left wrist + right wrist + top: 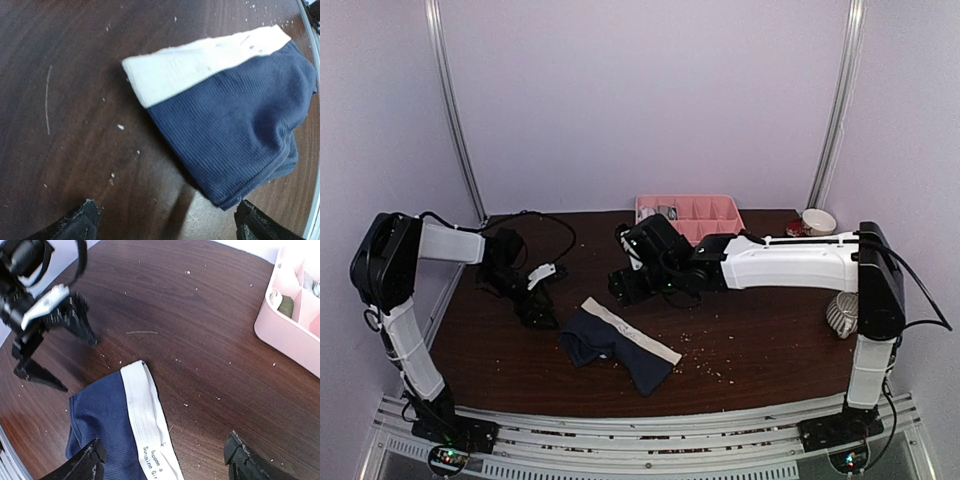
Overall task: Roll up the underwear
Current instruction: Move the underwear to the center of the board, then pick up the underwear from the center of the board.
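Navy underwear (605, 343) with cream waistband lies seemingly folded; both pairs of jaws stand apart, empty

Open bench (760, 350) lies at the near left and near right corners. Folded underwear (618, 345) occupies the near centre, with the left fingers (542, 316) just left of it. The right arm (790, 262) spans the middle from the right. A pink tray (690, 213) and cup (818, 221) block the far right.

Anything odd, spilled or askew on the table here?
Pale crumbs are scattered across the dark wooden table, many near the navy underwear, which lies loosely folded and diagonal, not rolled.
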